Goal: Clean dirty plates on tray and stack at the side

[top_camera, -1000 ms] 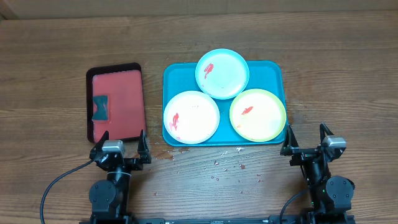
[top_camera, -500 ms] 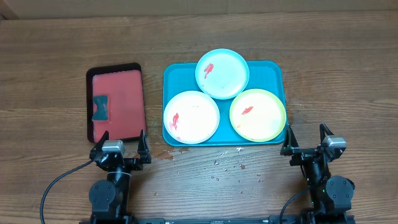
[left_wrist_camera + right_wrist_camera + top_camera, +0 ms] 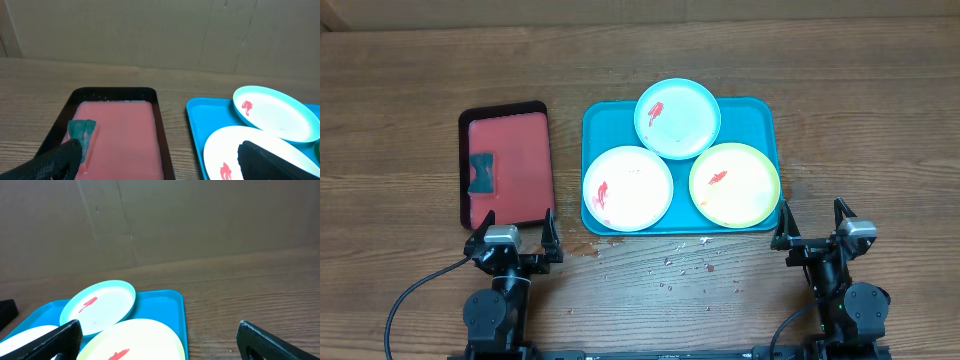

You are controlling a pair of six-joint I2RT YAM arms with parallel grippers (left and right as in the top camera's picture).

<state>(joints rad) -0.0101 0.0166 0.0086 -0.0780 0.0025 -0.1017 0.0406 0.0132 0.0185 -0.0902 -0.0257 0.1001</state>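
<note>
Three plates [image 3: 627, 188] lay on the turquoise tray [image 3: 760, 115] near the middle of the wooden table [image 3: 880, 90], each marked with a red smear. The light blue plate [image 3: 678, 118] sat at 12 o'clock on the tray, overhanging its far rim. The pinkish-white plate [image 3: 620, 205] lay at 8 o'clock and the yellow-green plate [image 3: 734, 185] at 4 o'clock, both just beside the blue one. At 9 o'clock from the tray, apart from it, stood a black-rimmed red tray [image 3: 525, 150] with a teal sponge [image 3: 482, 173] on its left side. Small specks [image 3: 670, 262] dotted the table at 6 o'clock from the turquoise tray. The left gripper [image 3: 518, 224] hung at 7 o'clock near the table's front edge, its fingers [image 3: 55, 162] spread wide and grasping nothing. The right gripper [image 3: 812, 220] hung at 5 o'clock, likewise released and empty.
</note>
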